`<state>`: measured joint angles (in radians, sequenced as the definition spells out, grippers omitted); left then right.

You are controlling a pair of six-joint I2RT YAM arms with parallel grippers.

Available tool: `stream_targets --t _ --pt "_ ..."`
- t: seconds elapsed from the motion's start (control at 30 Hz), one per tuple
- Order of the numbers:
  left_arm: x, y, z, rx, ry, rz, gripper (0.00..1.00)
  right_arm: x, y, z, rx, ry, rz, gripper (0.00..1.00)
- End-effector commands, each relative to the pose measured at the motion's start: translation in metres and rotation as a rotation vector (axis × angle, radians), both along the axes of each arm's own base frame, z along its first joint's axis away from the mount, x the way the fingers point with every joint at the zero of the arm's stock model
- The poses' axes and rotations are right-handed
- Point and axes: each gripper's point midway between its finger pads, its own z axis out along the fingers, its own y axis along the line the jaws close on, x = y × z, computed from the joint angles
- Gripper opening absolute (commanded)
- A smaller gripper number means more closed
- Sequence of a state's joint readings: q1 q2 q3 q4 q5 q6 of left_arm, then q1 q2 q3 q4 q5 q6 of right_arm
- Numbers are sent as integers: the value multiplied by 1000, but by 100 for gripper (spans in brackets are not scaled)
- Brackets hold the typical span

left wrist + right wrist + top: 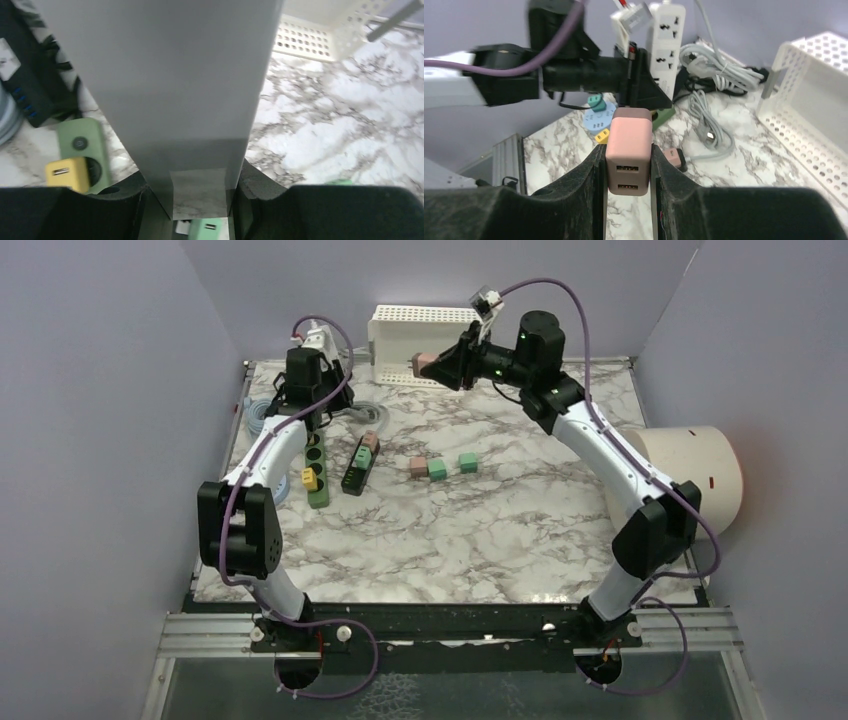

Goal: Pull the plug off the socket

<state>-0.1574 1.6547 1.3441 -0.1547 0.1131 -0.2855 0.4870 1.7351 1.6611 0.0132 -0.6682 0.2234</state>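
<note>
My right pincer (628, 150) is clamped on the pink plug (628, 167), one finger flat on each side and its two USB ports facing the wrist camera. I hold it in the air over the far part of the marble table (480, 540), just in front of the white basket (420, 330), free of any socket. My left pincer (190, 192) is closed around the end of a white power strip (170, 75), which rises from it toward the back wall. Below it lies the green socket strip (316, 465) with a yellow plug (309, 478) seated in it, and a black strip (357, 468) lies beside that.
</note>
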Motion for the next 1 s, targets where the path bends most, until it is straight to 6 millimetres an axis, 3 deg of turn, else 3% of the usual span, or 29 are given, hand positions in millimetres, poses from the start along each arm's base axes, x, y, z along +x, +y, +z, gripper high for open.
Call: stream_targets --t 0.0,0.07,0.17,0.37,0.43,0.53,0.7,0.83,0.97 --pt "26 24 48 -10 -179 73 0 -37 -10 58 65 -102 52 1" --pt "28 23 53 16 -220 -1 0 -40 -8 52 39 -94 85 1" --pt "31 33 61 37 -266 -47 0 -38 -5 28 -26 -56 124 1" --pt "36 53 64 139 -347 -196 0 -30 14 -65 -262 182 361 1" --pt "42 63 58 134 -354 -234 0 -18 18 -102 -332 244 401 1" --pt "58 85 37 80 -326 -253 0 -9 26 -142 -346 232 475 1" --pt "86 116 15 70 -314 -246 0 -10 39 -165 -289 65 575 1" --pt "105 121 5 86 -325 -256 0 -8 49 -185 -330 -32 637 1" --pt "122 123 -12 47 -290 -261 5 -6 60 -218 -413 -38 661 1"
